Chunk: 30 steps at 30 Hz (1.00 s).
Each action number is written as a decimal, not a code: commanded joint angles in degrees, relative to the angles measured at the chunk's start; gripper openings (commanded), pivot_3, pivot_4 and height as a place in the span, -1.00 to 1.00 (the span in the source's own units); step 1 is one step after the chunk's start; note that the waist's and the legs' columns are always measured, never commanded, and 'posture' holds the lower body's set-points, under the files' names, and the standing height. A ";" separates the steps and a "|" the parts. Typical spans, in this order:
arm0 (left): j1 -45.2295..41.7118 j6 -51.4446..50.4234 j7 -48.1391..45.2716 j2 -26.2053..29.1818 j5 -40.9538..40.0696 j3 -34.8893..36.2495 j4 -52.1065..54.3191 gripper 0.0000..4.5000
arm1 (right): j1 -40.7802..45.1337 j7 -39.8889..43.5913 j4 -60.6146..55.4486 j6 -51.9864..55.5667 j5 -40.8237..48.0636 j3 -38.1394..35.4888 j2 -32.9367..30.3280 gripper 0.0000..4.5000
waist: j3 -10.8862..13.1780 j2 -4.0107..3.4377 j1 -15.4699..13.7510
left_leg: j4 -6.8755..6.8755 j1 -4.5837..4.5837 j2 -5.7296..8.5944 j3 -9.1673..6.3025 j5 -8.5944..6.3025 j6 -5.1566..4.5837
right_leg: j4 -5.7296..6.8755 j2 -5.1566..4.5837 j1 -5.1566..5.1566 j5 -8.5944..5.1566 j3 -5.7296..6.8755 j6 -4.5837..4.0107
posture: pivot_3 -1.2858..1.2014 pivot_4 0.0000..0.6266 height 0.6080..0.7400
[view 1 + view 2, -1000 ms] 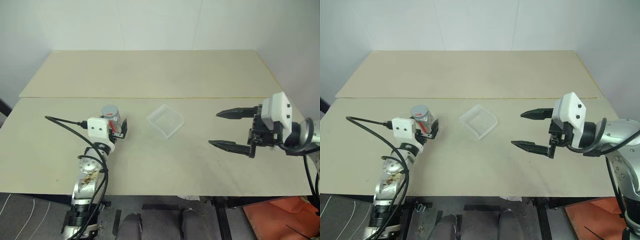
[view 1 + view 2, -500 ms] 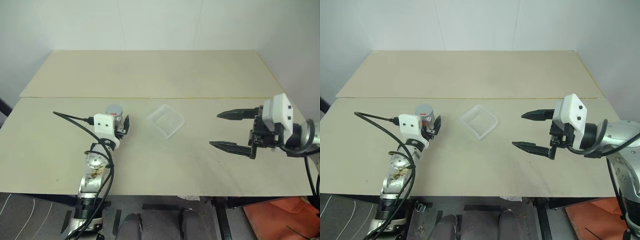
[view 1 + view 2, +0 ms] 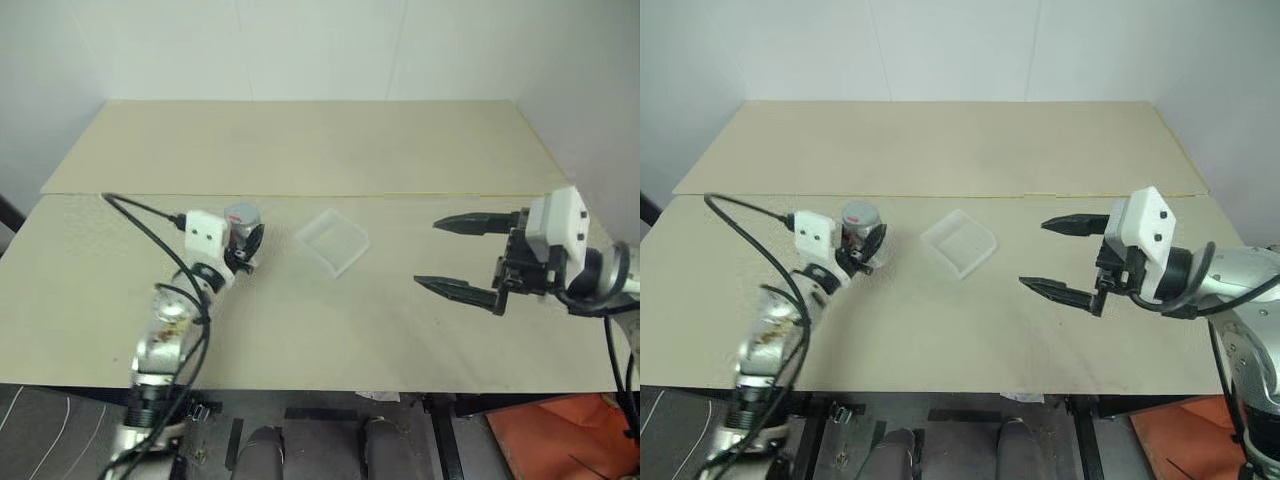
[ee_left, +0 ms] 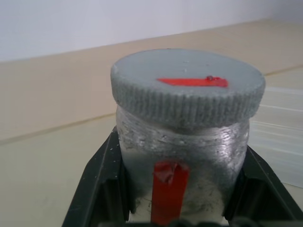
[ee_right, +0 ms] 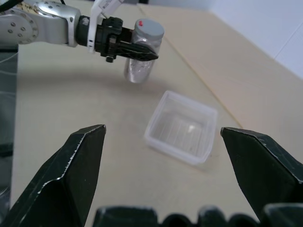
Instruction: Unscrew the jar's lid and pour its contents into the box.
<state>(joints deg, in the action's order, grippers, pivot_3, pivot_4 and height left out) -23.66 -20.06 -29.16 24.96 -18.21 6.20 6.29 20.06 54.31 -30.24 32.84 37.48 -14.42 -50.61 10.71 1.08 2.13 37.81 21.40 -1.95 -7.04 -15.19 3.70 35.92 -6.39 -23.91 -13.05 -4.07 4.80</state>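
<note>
My left gripper is shut on the jar, its black fingers clamping the clear body on both sides just under the lid. That grey lid sits screwed on, with a red mark on top and a red stripe down the jar's side. In the right wrist view the jar hangs slightly above the table. I cannot make out the contents through its wall. The clear square box stands on the table just right of the jar. My right gripper hovers open further right, pointing toward the box.
The beige table is made of two boards with a seam running across behind the box. A black cable loops from my left wrist. An orange object lies on the floor past the front right corner.
The left gripper has closed on the jar and raised it a little off the table, turning toward the box. The right gripper has stayed open and nearly still.
</note>
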 commanded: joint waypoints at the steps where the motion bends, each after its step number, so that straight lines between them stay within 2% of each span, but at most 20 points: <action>1: -6.31 -4.01 -13.20 5.67 -8.73 2.23 -0.82 -0.13 | 5.10 -3.37 0.50 1.61 2.40 1.61 2.38 1.00 | 0.00 0.00 0.25 | -0.01 0.01 0.00 -0.01 0.00 0.00 | -0.04 0.00 0.00 0.00 0.01 0.00 | 0.03 -0.52 1.00; 3: -10.22 -5.80 -21.05 8.22 -12.04 1.52 -4.40 -0.13 | 9.11 -5.82 1.35 4.28 2.84 4.12 4.08 1.00 | 0.00 -0.01 0.45 | -0.01 0.03 0.00 -0.01 0.00 0.00 | -0.05 0.00 -0.01 -0.01 0.01 0.01 | 0.03 -0.52 1.00; 6: -16.64 -3.31 -31.53 10.04 -11.53 -1.97 -11.95 -0.13 | 16.43 -9.68 3.93 9.24 3.43 8.23 7.52 1.00 | 0.01 -0.02 0.59 | -0.02 0.03 0.00 -0.01 0.00 0.00 | -0.03 0.01 -0.04 -0.01 0.01 0.01 | 0.03 -0.52 1.00; 11: -25.84 1.60 -41.94 7.25 -9.83 -6.51 -22.71 -0.13 | 25.17 -13.78 7.05 13.85 3.15 12.88 13.81 1.00 | 0.01 -0.02 0.69 | -0.02 0.11 0.00 -0.05 0.01 0.02 | 0.00 0.02 -0.12 -0.01 0.03 0.00 | 0.03 -0.52 1.00; 19: -29.88 7.71 -46.03 -0.26 -8.17 -8.54 -28.45 -0.13 | 30.82 -18.82 10.43 16.45 -0.43 17.37 20.21 1.00 | 0.01 -0.02 1.47 | 0.01 0.39 0.00 -0.12 0.20 0.35 | 0.20 0.01 -0.27 0.00 0.11 0.01 | 0.03 -0.52 1.00; 30: -30.39 8.63 -48.85 -1.97 -8.55 -7.92 -28.53 -0.13 | 32.29 -19.01 11.47 16.79 -2.24 19.08 22.92 1.00 | 0.01 -0.04 2.21 | 0.02 0.34 0.00 -0.15 0.10 0.17 | 0.29 0.01 -0.28 0.00 0.10 0.01 | 0.03 -0.52 1.00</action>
<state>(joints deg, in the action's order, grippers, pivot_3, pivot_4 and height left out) -52.19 -12.49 -77.45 22.81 -26.20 -3.04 -23.27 50.94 34.94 -17.92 49.63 35.34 4.96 -27.84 10.72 1.04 4.34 37.82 21.75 -1.94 -7.21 -15.09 3.86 36.21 -6.38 -24.19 -13.05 -3.97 4.81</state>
